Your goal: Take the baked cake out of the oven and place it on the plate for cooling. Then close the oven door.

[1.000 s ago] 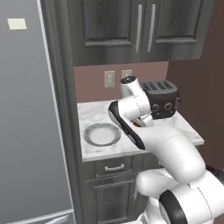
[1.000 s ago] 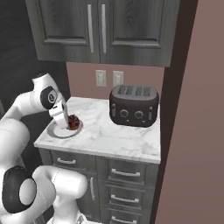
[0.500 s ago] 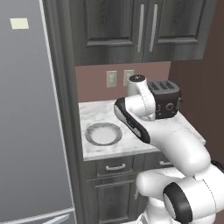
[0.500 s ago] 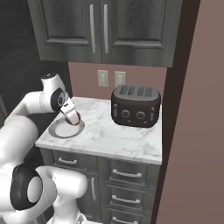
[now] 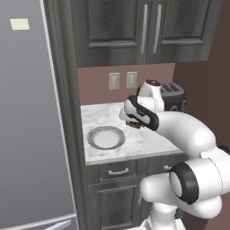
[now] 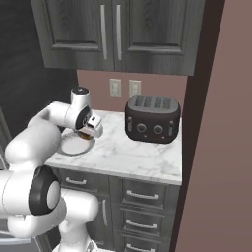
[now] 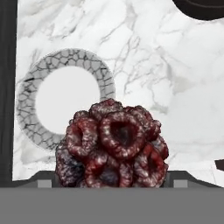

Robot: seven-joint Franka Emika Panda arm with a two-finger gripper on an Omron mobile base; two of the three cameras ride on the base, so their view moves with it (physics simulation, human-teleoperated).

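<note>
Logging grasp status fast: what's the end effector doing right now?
End effector: shut on the cake, held above the counter beside the plate.

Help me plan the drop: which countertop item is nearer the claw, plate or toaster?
The grey-rimmed plate; the claw holding the cake hovers beside it, toaster farther right.

A home kitchen: a marble-topped bench [image 6: 128, 155] carries a black toaster [image 6: 151, 119], with dark wood cabinets [image 6: 118, 34] above it, drawers [image 6: 142, 194] below it, wall outlets [image 6: 124, 88] behind it and a grey fridge [image 5: 31, 121] beside the bench.
</note>
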